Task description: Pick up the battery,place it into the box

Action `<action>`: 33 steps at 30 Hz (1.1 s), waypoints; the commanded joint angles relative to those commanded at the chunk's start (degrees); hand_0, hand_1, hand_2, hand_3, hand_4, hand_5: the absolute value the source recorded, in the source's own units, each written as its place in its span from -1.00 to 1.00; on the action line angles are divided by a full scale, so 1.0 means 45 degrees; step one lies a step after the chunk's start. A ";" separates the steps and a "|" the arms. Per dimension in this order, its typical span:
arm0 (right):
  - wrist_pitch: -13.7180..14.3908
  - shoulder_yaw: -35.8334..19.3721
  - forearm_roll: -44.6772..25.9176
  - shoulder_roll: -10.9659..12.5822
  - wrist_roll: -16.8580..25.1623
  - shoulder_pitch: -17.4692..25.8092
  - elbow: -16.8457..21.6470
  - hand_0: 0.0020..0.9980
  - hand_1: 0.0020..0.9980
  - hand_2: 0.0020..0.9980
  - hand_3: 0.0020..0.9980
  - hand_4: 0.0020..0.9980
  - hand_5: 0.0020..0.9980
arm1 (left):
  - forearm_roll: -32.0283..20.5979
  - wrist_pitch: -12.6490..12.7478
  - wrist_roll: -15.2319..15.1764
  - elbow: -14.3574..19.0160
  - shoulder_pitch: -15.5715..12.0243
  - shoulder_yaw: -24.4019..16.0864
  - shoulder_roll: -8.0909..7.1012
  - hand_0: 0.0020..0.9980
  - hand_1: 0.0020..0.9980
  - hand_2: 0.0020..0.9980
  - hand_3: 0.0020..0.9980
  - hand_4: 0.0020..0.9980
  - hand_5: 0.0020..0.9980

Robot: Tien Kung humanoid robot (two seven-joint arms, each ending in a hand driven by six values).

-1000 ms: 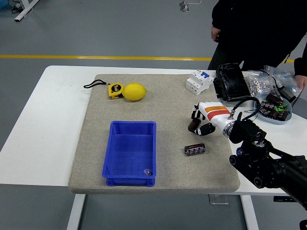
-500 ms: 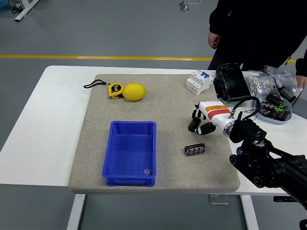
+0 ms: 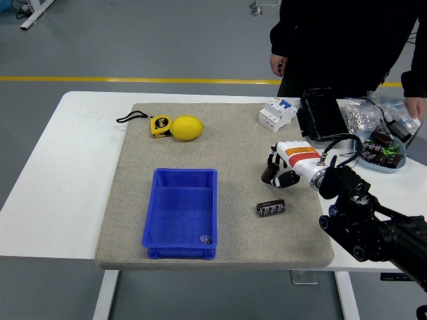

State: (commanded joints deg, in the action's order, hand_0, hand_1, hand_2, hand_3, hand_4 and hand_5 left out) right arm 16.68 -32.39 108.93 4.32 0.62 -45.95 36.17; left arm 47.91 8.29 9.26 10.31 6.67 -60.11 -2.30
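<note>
one small dark round battery (image 3: 271, 209) is seen lying flat on the grey felt mat (image 3: 233, 147), right of one blue plastic box (image 3: 181, 213). just above it, the right hand (image 3: 281, 171) is held with fingers curled and a second battery in them. open mat is left around the battery.

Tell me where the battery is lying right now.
In the head view, the battery lies on the grey mat, right of the blue box and just below the right hand.
</note>
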 joint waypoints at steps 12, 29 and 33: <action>0.0034 -0.0031 0.0020 0.0083 0.0002 -0.0017 0.0143 -0.55 -0.29 -0.14 -0.07 0.74 -0.60 | 0.0118 -0.0007 0.0012 0.0000 -0.0039 -0.0087 -0.0009 0.51 0.41 0.46 0.26 0.40 0.23; 0.0113 0.0059 0.0035 0.0042 0.0044 0.0020 0.0150 -0.61 -0.32 -0.17 -0.08 0.79 -0.65 | 0.0293 -0.0003 0.0046 0.0000 -0.0134 -0.0211 -0.0014 0.51 0.41 0.46 0.26 0.40 0.23; 0.0188 0.0088 0.0013 0.0018 0.0082 0.0017 0.0146 -0.61 -0.32 -0.17 -0.08 0.79 -0.65 | 0.0329 -0.0017 0.0059 0.0000 -0.0126 -0.0212 -0.0017 0.51 0.41 0.46 0.26 0.40 0.23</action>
State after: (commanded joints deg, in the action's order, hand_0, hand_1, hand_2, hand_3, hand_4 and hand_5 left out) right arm 17.52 -31.99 108.99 4.40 0.99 -45.87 36.82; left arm 49.39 8.21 9.53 10.31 6.10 -61.07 -2.38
